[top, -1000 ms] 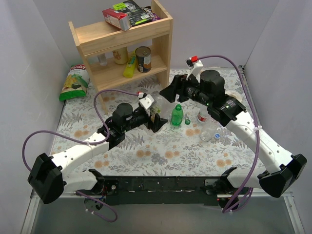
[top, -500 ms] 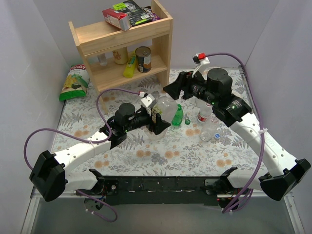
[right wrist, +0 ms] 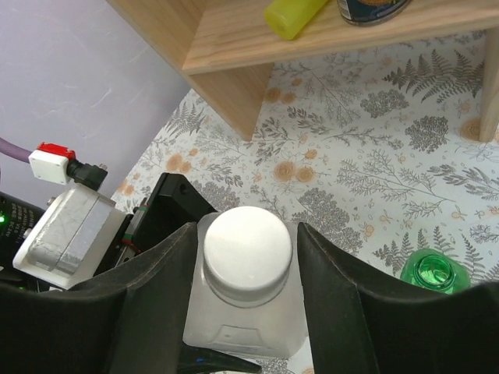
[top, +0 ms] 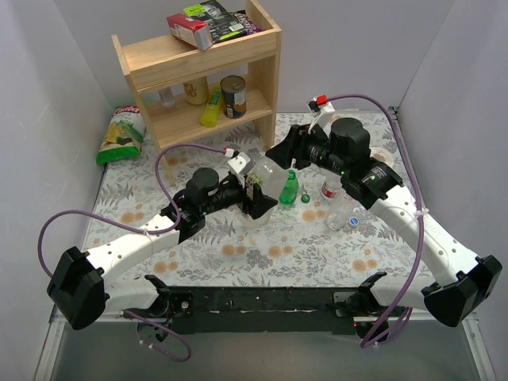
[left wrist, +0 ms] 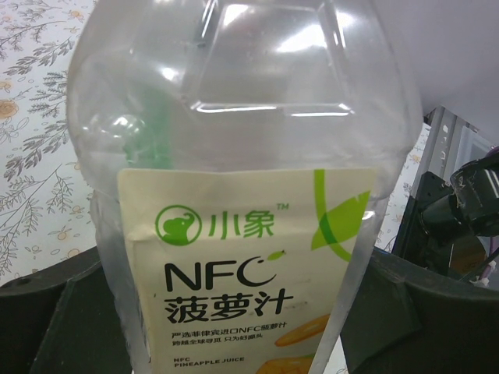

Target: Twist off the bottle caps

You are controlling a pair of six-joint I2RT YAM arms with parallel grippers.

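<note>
My left gripper [top: 258, 200] is shut on the large clear bottle [top: 268, 178] and holds it upright; its juice label fills the left wrist view [left wrist: 242, 257]. The bottle's white cap [right wrist: 248, 251] sits between the fingers of my right gripper [right wrist: 248, 280], which is open with a small gap on each side. From above, the right gripper [top: 284, 155] is over the bottle's top. The small green bottle [top: 289, 188] stands just right, its mouth open [right wrist: 434, 273]. A green cap [top: 306, 198], the red-labelled bottle [top: 329, 189], the slim clear bottle [top: 341, 211] and a blue cap [top: 354, 221] lie further right.
A wooden shelf [top: 198, 79] with cans and a yellow bottle stands at the back, with boxes [top: 208, 24] on top. A green snack bag [top: 121, 135] lies at the back left. Grey walls close in both sides.
My left gripper has kept the large clear bottle in about the same place. My right gripper has closed somewhat over the bottle's white cap.
</note>
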